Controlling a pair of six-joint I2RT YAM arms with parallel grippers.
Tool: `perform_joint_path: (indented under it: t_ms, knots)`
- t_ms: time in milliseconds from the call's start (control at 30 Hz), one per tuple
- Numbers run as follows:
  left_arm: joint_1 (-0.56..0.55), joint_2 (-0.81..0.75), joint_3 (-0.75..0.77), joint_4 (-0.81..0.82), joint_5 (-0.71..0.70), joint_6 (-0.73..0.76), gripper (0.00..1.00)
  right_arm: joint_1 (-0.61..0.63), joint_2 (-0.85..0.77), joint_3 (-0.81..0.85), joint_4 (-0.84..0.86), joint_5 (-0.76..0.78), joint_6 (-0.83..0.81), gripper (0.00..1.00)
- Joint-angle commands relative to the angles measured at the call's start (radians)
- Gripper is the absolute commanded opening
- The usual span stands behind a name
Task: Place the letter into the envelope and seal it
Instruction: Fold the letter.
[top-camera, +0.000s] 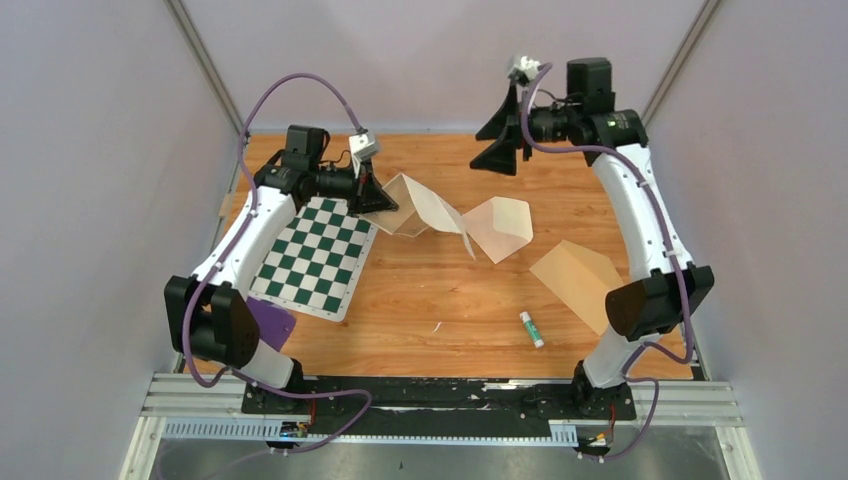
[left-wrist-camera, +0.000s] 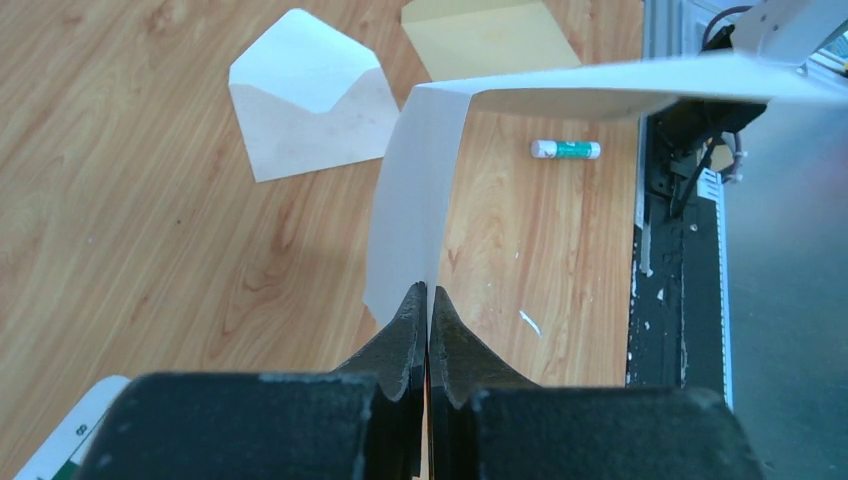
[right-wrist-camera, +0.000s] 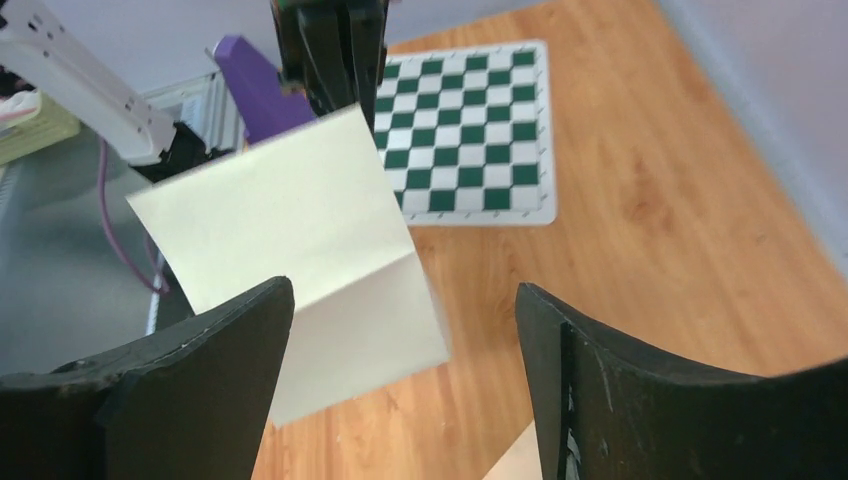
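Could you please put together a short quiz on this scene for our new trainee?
1. True or false: the left end effector is shut on the letter.
2. Pick one. The envelope is: A) lying flat with its flap open; B) lying flat and sealed shut; C) standing on edge.
3. Fill in: the right end effector is ____ and holds nothing.
Key: 1 true; 2 A; 3 open.
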Motion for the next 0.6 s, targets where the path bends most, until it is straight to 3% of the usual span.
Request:
perform_joint_path:
  t_ms: [0,267,567]
  knots:
    - [-0.002,-0.065,0.009,0.071,0.107,-0.011,0.0,0.046,0.016,-0.136,-0.061,-0.052,-0.157,0.83]
    - [-0.025,-0.09,0.004,0.237,0.139,-0.188,0.0,0.151,0.003,-0.209,-0.081,-0.046,-0.244,0.83]
    - [-0.035,-0.078,0.022,0.346,0.164,-0.323,0.02,0.174,0.041,-0.195,-0.095,-0.079,-0.265,0.63]
